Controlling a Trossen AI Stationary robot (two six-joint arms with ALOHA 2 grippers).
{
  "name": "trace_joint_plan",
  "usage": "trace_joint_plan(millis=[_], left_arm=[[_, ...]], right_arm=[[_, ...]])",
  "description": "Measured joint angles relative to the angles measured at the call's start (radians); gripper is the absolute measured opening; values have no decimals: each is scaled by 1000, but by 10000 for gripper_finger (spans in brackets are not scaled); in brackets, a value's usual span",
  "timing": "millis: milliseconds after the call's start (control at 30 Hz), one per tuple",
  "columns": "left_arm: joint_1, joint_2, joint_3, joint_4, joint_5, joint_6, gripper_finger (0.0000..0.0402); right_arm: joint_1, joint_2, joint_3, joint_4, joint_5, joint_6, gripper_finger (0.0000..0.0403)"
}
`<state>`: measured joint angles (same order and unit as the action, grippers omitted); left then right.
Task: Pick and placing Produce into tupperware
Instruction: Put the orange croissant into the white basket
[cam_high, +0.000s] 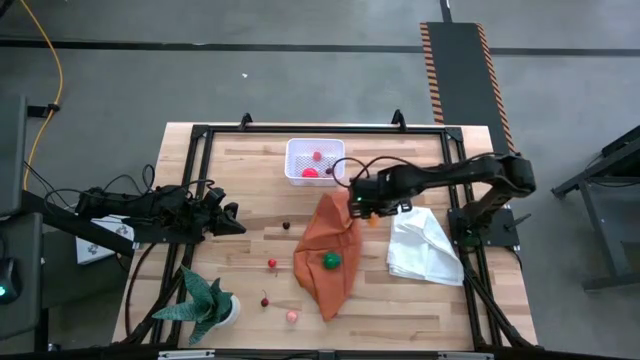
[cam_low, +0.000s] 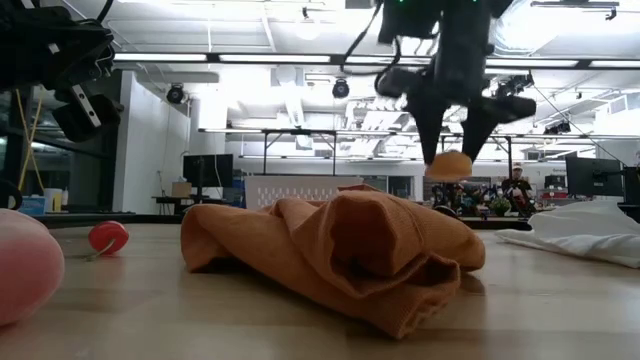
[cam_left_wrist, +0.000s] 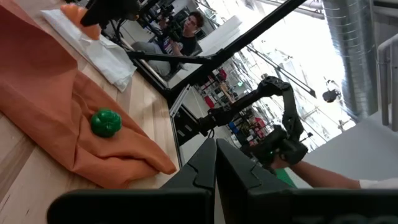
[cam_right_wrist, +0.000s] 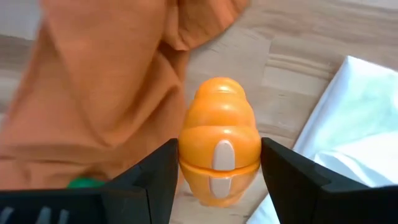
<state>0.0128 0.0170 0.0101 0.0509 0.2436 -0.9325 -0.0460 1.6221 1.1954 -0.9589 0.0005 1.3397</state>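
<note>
1. I see my right gripper (cam_right_wrist: 219, 163) clamped on an orange toy fruit (cam_right_wrist: 219, 146); one finger presses each flank of it, and in the low view the fruit (cam_low: 449, 164) hangs clear above the table between the fingertips.
2. Directly under that gripper (cam_high: 368, 210) lies the gap between two cloths: the crumpled orange cloth (cam_high: 328, 252) on its left-arm side and the white cloth (cam_high: 424, 246) on its other side.
3. On the orange cloth, a little nearer the table's front edge than the gripper, I see a green toy vegetable (cam_high: 330, 260).
4. Just beyond the gripper, toward the far edge, sits the tupperware (cam_high: 296, 160), with red pieces (cam_high: 310, 172) inside it.
5. Farther from the gripper, on the bare wood past the orange cloth, I count loose pieces: a dark cherry (cam_high: 286, 225), a red one (cam_high: 272, 264), another cherry-like one (cam_high: 265, 301) and a pink one (cam_high: 292, 316).
6. The green potted plant (cam_high: 205, 304) stands at the front corner, well apart from the gripper.
7. My left gripper (cam_high: 232, 219) rests across the table, its fingers pressed together and holding nothing.
8. In the left wrist view, a person (cam_left_wrist: 193, 26) sits in the room beyond the table.
</note>
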Motion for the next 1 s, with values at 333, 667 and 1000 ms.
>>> trace_joint_plan(millis=[333,667,1000], left_arm=[[0,0,0,0,0,0,1],[0,0,0,-19,-120,-32,1],[0,0,0,-29,-306,-71,1]], right_arm=[[0,-149,0,-11,7,-132,196],[0,-241,0,-11,7,-379,196],[-1,-277,0,-8,7,-696,196]])
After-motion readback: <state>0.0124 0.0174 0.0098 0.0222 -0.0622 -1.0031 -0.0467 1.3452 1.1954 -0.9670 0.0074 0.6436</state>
